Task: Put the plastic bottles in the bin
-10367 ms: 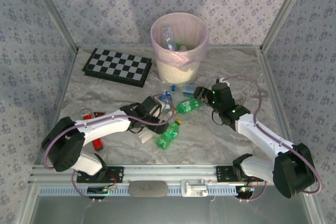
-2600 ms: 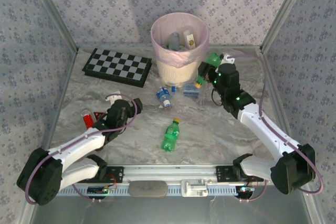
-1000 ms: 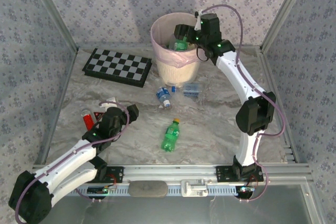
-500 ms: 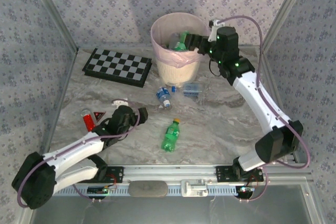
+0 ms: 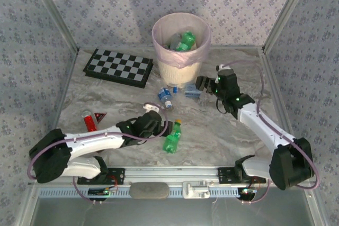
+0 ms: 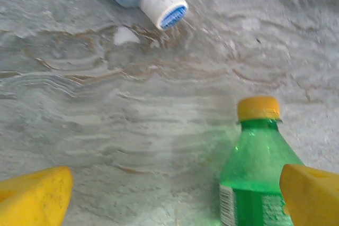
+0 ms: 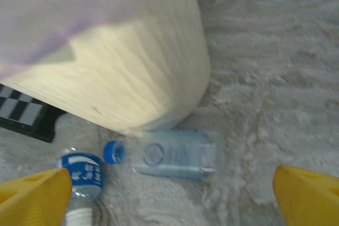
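**Task items.** The round cream bin (image 5: pixel 180 71) with a pink plastic liner is standing at the upper centre of the top view. A green bottle (image 5: pixel 187 39) and some clear bottles are lying inside it. Three more bottles are lying on the grey marbled table (image 5: pixel 222 130):
- A green plastic bottle with a yellow cap (image 5: pixel 171 137) is lying at lower centre, cap pointing toward the bin.
- A clear plastic bottle with a blue label (image 5: pixel 165 98) is lying just below the bin's base.
- A flattened clear plastic bottle (image 5: pixel 192 90) is lying to the right of it. The right wrist view places it right at the bin's foot; whether it is touching the bin cannot be told.

**Grippers.** The left gripper (image 5: pixel 160 126) is hanging beside the yellow cap, jaws standing wide and holding nothing. In the left wrist view that bottle's neck is sitting just inside the right-hand yellow fingertip (image 6: pixel 312 194). The right gripper (image 5: pixel 202 84) is hanging at centre right, just beside the flattened bottle, jaws spread wide and empty.

**Other items.** A flat black-and-white checkerboard (image 5: pixel 118 67) is lying left of the bin. A small red object (image 5: pixel 90 121) is lying at the left.
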`<act>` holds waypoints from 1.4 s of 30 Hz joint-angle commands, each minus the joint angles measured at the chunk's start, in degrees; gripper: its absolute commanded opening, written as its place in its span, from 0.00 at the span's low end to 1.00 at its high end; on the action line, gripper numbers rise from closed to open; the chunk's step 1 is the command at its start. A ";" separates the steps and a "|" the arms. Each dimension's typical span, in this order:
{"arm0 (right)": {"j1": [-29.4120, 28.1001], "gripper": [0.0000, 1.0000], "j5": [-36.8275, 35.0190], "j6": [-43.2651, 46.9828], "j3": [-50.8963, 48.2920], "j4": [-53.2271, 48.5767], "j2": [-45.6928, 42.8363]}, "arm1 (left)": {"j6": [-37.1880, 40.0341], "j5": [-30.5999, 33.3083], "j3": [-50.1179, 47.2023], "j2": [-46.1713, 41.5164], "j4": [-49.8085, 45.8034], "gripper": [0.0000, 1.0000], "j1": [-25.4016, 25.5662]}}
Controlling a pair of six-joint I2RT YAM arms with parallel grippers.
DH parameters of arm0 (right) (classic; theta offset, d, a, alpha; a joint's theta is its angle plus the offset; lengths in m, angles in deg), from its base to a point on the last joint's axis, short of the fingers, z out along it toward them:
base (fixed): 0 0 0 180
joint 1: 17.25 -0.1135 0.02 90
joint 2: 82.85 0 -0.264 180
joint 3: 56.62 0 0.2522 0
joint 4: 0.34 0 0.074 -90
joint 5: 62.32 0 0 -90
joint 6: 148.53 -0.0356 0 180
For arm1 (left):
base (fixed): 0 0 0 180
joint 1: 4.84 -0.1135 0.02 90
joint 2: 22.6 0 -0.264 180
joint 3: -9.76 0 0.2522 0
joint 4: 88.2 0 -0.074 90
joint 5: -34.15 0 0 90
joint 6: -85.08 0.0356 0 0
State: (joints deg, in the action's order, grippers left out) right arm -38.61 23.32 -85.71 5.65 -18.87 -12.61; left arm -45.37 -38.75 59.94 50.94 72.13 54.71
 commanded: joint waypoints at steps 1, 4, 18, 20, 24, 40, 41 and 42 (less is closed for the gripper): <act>0.17 0.99 -3.35 -5.25 -3.98 4.23 -2.55 | 1.55 0.00 3.43 1.30 -4.77 1.00 1.89; 0.18 0.99 -2.93 -8.37 -7.79 6.01 -2.57 | 1.69 -0.21 5.25 2.97 -6.43 1.00 3.55; 0.75 0.99 -2.87 -12.20 -11.70 6.58 -2.31 | 2.56 -2.05 13.55 13.46 -13.75 1.00 8.74; 0.88 0.99 -2.88 -12.20 -11.69 6.46 -2.30 | 2.66 -2.06 14.23 14.55 -14.05 1.00 8.74; 0.97 0.99 -2.92 -12.37 -11.95 6.33 -2.31 | 2.67 -2.53 15.23 16.64 -14.49 1.00 8.74; 1.22 0.99 -3.10 -12.86 -12.04 6.06 -2.12 | 3.72 -3.69 18.07 22.00 -15.96 0.74 8.74; 1.16 0.99 -3.03 -12.90 -12.04 6.09 -2.15 | 3.73 -3.66 18.02 21.93 -15.95 0.72 8.74; 1.24 0.99 -3.08 -12.94 -12.04 6.09 -2.04 | 3.75 -3.52 17.98 21.87 -15.81 0.70 8.72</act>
State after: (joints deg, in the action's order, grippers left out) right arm -37.82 21.83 -97.78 -5.98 -12.99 -14.45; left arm -41.87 -41.99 76.34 72.38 57.98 63.10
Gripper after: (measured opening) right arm 0.990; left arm 0.708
